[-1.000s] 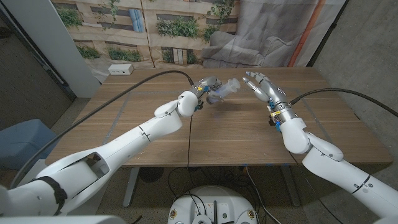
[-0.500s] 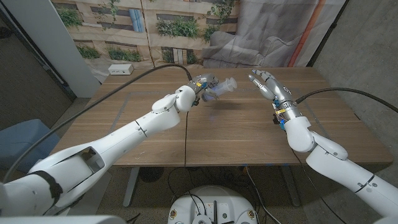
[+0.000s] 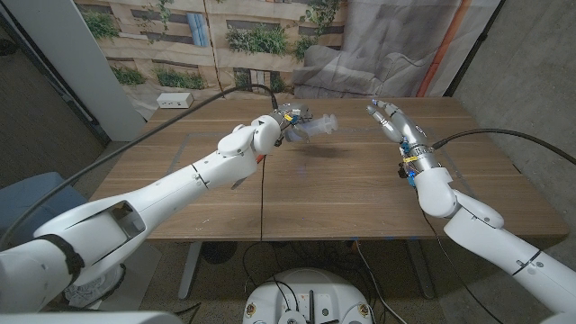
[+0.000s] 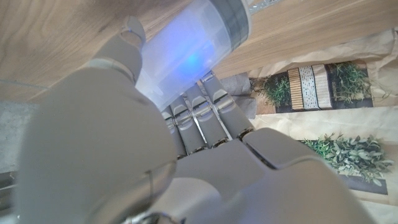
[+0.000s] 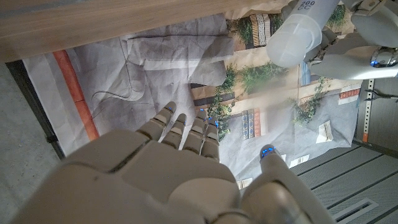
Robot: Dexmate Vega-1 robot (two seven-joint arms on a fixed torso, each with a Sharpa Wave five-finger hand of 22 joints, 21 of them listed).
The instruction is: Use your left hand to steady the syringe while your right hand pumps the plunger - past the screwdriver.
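The syringe (image 3: 319,127) is a large, translucent one, held up above the far middle of the wooden table (image 3: 360,189) and lying roughly level, its free end pointing toward the robot's right side. A dark shadow falls on the wood just below it. The left hand (image 3: 290,123) grips its near end; in the left wrist view the fingers (image 4: 205,118) curl round the pale barrel (image 4: 186,56), which glows faintly blue and carries a grey band near its far end, with the thumb pressed against the barrel's other side.

The right hand (image 3: 389,118) is raised over the far right part of the table, apart from the syringe, holding nothing, its fingers extended and spread a little. In the right wrist view the rounded white end of the syringe (image 5: 298,34) shows beyond the right hand's fingertips (image 5: 177,121), with printed numbers on it and a clear gap between the two.

A white box (image 3: 175,101) sits at the table's far left corner. Behind the table hang a printed backdrop of plants and wooden planks (image 3: 225,36) and a crumpled grey sheet (image 3: 378,45). Black cables (image 3: 180,121) run along both arms.
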